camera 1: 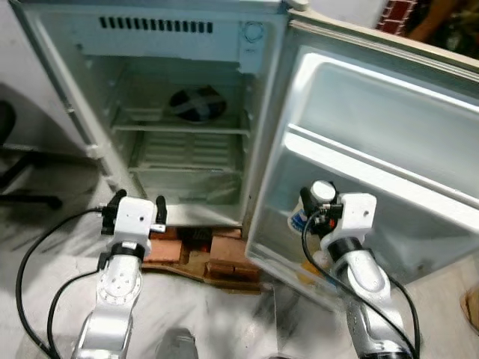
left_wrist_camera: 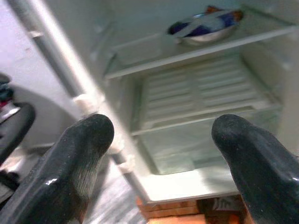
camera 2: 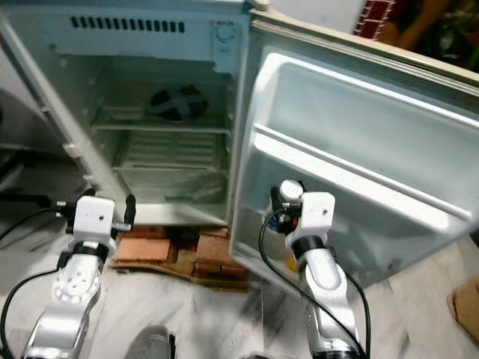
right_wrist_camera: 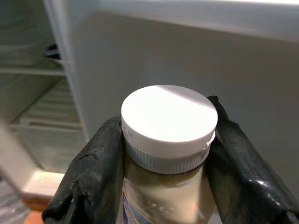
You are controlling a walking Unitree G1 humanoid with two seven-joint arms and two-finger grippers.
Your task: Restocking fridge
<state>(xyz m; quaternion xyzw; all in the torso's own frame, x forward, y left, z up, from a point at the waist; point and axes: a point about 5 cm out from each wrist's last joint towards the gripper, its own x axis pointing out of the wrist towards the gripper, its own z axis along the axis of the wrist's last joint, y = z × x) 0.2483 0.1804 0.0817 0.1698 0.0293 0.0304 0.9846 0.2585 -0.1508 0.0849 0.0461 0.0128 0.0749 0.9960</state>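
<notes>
A small fridge (camera 1: 97,142) stands open before me, its door (camera 1: 389,149) swung out to the right. My right gripper (camera 1: 314,209) is shut on a jar with a white lid (right_wrist_camera: 168,121) and pale creamy contents, held upright in front of the lower door shelf (camera 1: 419,262). Its black fingers (right_wrist_camera: 93,163) clamp the jar just under the lid. My left gripper (camera 1: 138,206) is open and holds nothing, raised in front of the fridge's bottom edge. A metal bowl (camera 1: 196,103) with dark contents sits on the upper clear shelf (camera 1: 142,129) inside.
The fridge rests on red bricks (camera 1: 224,258) over a marble floor (camera 1: 224,321). A black chair base (camera 1: 22,187) stands to the left. The lower inside shelf (left_wrist_camera: 205,98) is bare. Cables (camera 1: 30,277) trail from my arms.
</notes>
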